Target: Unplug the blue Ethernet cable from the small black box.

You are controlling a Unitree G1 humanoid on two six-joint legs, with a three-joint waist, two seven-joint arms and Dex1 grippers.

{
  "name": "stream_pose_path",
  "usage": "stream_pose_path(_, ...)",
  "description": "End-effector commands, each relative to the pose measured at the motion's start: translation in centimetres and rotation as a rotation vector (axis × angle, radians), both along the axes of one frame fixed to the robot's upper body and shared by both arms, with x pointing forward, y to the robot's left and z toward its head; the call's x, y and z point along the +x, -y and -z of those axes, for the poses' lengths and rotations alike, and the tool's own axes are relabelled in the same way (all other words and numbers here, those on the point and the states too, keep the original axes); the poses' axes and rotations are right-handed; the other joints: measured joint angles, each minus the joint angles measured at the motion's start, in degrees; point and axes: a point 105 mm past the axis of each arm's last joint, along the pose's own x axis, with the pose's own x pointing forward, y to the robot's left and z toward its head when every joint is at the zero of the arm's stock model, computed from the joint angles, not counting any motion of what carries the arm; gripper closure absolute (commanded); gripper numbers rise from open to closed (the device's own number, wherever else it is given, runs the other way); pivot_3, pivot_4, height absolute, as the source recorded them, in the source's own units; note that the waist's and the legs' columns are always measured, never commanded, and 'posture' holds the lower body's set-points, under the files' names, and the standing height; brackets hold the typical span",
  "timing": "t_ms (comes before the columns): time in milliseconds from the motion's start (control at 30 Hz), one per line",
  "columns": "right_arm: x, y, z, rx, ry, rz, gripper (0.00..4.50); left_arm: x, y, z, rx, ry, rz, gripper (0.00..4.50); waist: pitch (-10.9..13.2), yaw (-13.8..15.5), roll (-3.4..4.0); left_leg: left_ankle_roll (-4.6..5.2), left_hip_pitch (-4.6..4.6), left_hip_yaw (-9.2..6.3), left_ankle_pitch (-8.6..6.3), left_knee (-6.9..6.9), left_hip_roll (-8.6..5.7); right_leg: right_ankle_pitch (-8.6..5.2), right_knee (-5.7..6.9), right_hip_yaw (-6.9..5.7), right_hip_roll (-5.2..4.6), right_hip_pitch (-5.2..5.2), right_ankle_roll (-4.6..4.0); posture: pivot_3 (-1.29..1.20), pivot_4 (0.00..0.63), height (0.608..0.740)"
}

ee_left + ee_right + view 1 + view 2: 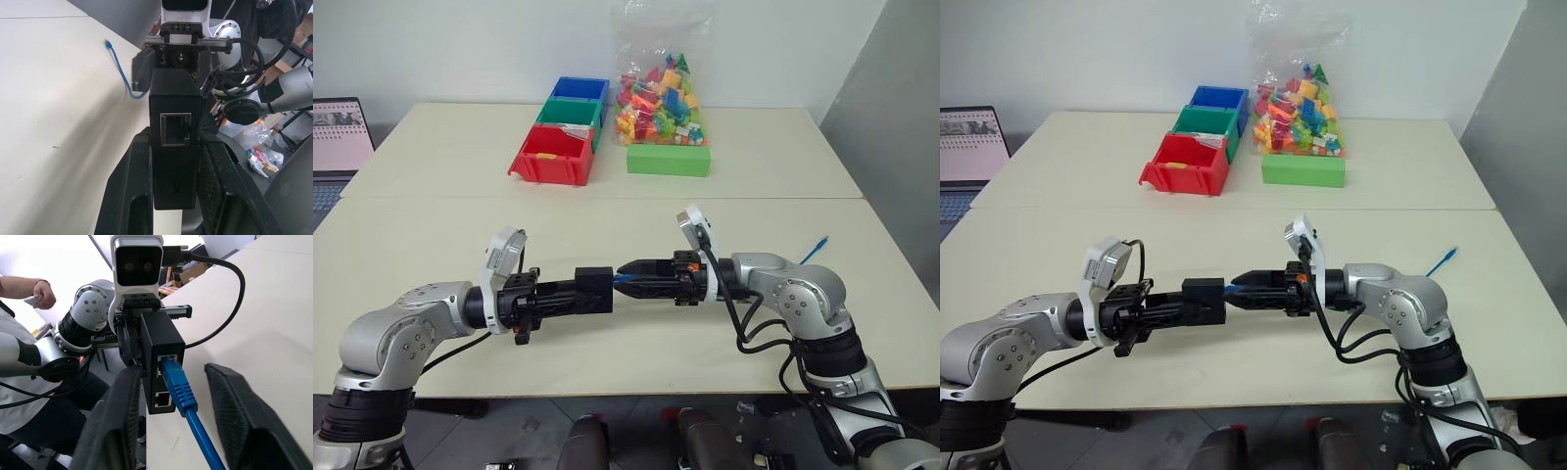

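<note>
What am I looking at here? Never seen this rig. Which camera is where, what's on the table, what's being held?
It is a two-armed humanoid robot. Two pictures come from cameras in its head, looking down over both arms; the other two come from a camera on each wrist, looking along that arm's fingers.

The left pincer is shut on the small black box, held level above the cream table. The right pincer faces it, its fingers either side of the blue cable, which is plugged into the box's upper port; they have not visibly clamped it. The cable's free end lies on the table behind the right arm.

At the far side stand red, green and blue bins, a green block and a bag of coloured bricks. A laptop sits at the left edge. The right wrist view also catches a person standing by.
</note>
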Motion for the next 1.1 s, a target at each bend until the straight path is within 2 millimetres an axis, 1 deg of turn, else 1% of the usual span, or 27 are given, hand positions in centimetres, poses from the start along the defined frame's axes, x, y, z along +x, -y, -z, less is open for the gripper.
stream_pose_path(33,-0.3,-0.1,-0.9,0.017,0.04,-0.026,3.35,-0.2,0.3,-0.9,-0.004,0.056,0.013,3.7,0.0,0.0,0.0,0.0,0.0,0.0,0.0,0.0,0.0,0.0,0.0,0.0,0.0,0.0,0.0,0.0,0.15,0.74)
stream_pose_path(200,-0.4,-0.1,-0.9,0.018,0.042,-0.03,4.42,-0.2,0.3,-0.9,-0.008,0.056,0.015,3.7,0.0,0.0,0.0,0.0,0.0,0.0,0.0,0.0,0.0,0.0,0.0,0.0,0.0,0.0,0.0,0.0,0.15,0.74)
stream_pose_path(500,-0.4,0.1,-0.8,0.008,0.043,-0.034,4.42,-0.3,0.3,-0.9,-0.017,0.053,0.024,3.7,0.0,0.0,0.0,0.0,0.0,0.0,0.0,-0.01,0.0,0.0,0.0,0.0,0.0,0.0,0.0,0.0,0.15,0.74)
stream_pose_path(667,0.3,1.6,0.2,-0.033,0.021,0.01,4.42,0.1,-0.5,-0.8,-0.011,0.059,-0.023,3.7,0.0,0.0,0.0,0.0,0.0,0.01,0.0,-0.01,0.0,0.0,-0.01,0.0,0.0,-0.01,0.0,0.0,0.15,0.74)
stream_pose_path(767,0.6,2.3,0.4,-0.044,0.016,0.031,4.42,0.3,-0.8,-0.8,-0.011,0.068,-0.049,3.7,0.0,0.0,0.0,0.0,-0.01,0.0,0.0,-0.01,0.0,0.0,-0.02,0.0,0.0,-0.01,0.0,0.0,0.15,0.74)
stream_pose_path(900,1.3,3.7,0.8,-0.056,0.009,0.098,4.42,0.8,-1.5,-0.7,-0.008,0.079,-0.107,3.7,0.0,0.0,0.01,0.0,-0.01,0.01,0.0,-0.01,0.0,0.0,-0.04,0.02,0.0,-0.01,0.0,0.0,0.15,0.74)
stream_pose_path(967,2.6,4.7,1.3,-0.074,0.039,0.2,4.42,1.0,-1.8,-0.5,0.0,0.079,-0.137,3.7,0.0,0.0,0.0,0.0,-0.02,0.02,0.0,-0.02,0.0,0.0,-0.05,0.02,0.0,-0.02,0.0,0.0,0.15,0.74)
stream_pose_path(1033,4.9,5.6,2.1,-0.112,0.099,0.347,4.42,1.2,-2.0,-0.4,-0.004,0.082,-0.163,3.7,0.0,0.0,0.0,0.0,-0.01,0.02,0.0,-0.02,0.0,0.0,-0.05,0.03,0.0,-0.01,0.0,0.0,0.15,0.74)
stream_pose_path(1100,8.5,7.3,3.2,-0.198,0.211,0.587,4.42,1.7,-2.3,-0.4,-0.006,0.087,-0.204,3.7,0.0,0.0,-0.02,0.0,0.0,0.02,0.0,-0.01,0.0,0.0,-0.06,0.03,0.0,-0.01,0.01,0.0,0.15,0.74)
